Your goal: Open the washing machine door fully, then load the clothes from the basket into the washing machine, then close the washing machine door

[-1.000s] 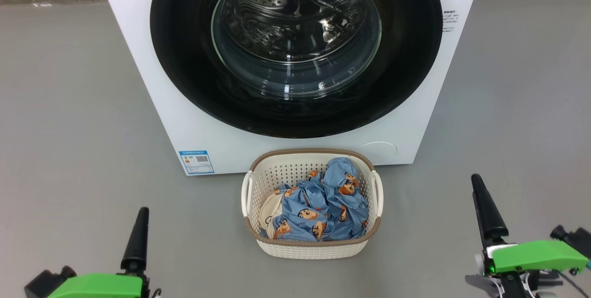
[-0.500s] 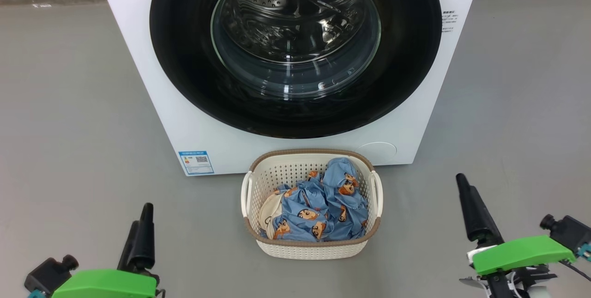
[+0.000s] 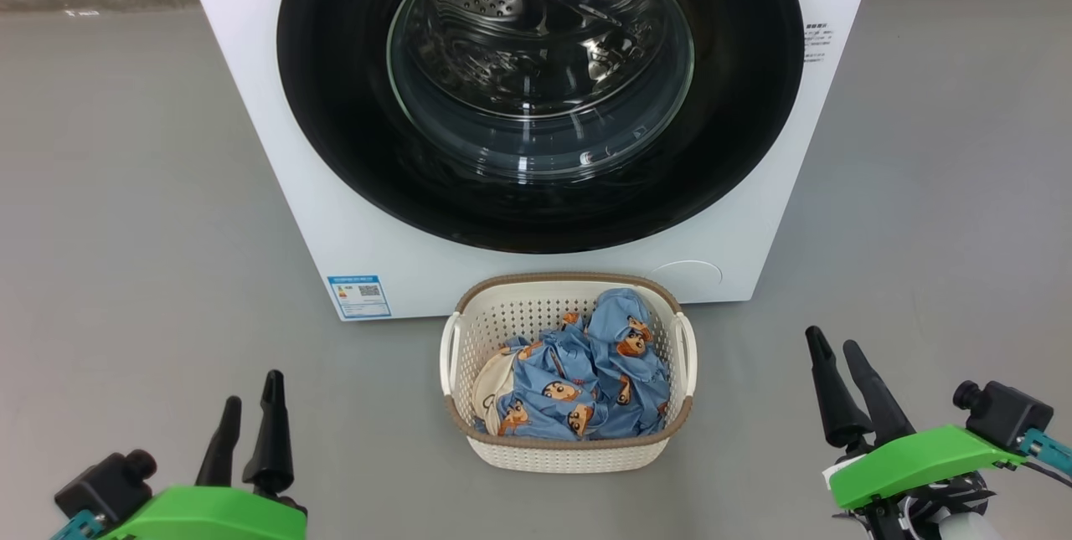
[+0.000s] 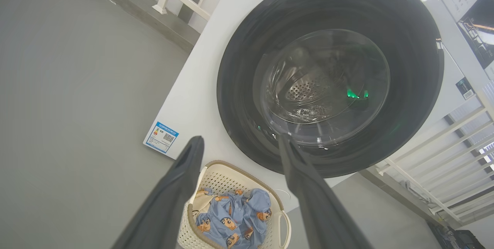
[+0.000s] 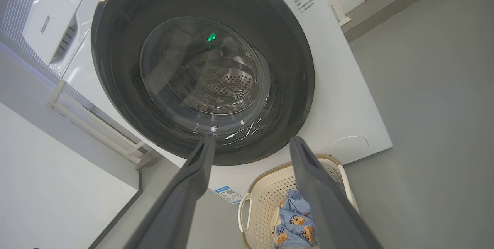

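Nearest, the left gripper (image 3: 251, 391) and the right gripper (image 3: 831, 341) hang low at either side, each with its dark fingers spread apart on nothing, and bare grey floor (image 3: 126, 213) separates them from the basket (image 3: 536, 316). That cream perforated basket, brown-rimmed with two side handles, stands just before the washing machine (image 3: 335, 222) and holds the clothes (image 3: 586, 372), crumpled light blue fabric with orange-brown figures and a cream piece at the left. Beyond, the washing machine door (image 3: 335, 105), a glossy black rim round bulging glass, lies closed against the white front, with open floor on both sides.
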You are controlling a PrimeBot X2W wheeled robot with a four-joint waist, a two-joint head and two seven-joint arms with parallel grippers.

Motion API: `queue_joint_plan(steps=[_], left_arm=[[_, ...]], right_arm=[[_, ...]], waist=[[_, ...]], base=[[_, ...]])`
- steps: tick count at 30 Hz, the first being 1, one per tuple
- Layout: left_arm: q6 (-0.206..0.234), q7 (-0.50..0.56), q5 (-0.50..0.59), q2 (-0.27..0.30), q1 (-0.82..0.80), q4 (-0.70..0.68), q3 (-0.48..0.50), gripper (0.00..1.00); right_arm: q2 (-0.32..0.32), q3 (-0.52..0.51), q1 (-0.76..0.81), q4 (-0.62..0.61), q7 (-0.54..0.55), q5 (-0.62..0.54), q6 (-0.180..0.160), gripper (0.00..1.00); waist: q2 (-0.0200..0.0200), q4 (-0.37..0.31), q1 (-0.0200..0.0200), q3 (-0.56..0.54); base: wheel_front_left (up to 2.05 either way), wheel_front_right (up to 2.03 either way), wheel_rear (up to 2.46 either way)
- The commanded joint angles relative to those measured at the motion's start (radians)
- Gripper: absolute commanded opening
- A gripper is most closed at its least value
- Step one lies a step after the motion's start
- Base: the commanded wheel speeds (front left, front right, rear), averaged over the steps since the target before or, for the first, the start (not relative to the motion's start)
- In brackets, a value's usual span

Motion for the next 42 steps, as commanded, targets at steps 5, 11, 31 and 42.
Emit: queue_joint_plan(steps=[5, 11, 31, 42], left_arm=[[0.007, -0.024, 0.101, 0.013, -0.053, -0.029, 0.015, 1.0], [0.008, -0.042, 0.185, 0.013, -0.055, -0.031, 0.008, 1.0], [0.016, -0.098, 0.36, 0.015, -0.052, -0.053, -0.009, 1.0], [0.021, -0.13, 0.476, 0.017, -0.05, -0.063, -0.024, 1.0]], right_arm=[[-0.002, 0.012, -0.06, -0.003, -0.025, -0.109, 0.001, 1.0], [0.003, 0.014, -0.071, 0.0, -0.042, -0.21, 0.001, 1.0], [-0.009, 0.036, -0.094, -0.02, -0.098, -0.445, 0.001, 1.0], [-0.01, 0.041, -0.105, -0.024, -0.13, -0.572, 0.002, 1.0]], waist=[[0.0, 0.001, 0.0, -0.002], [0.0, 0.001, 0.0, -0.002], [0.0, 0.004, 0.0, 0.001], [0.0, 0.002, 0.0, -0.003]], base=[[0.0, 0.0, 0.0], [0.0, 0.0, 0.0], [0.0, 0.0, 0.0], [0.0, 0.0, 0.0]])
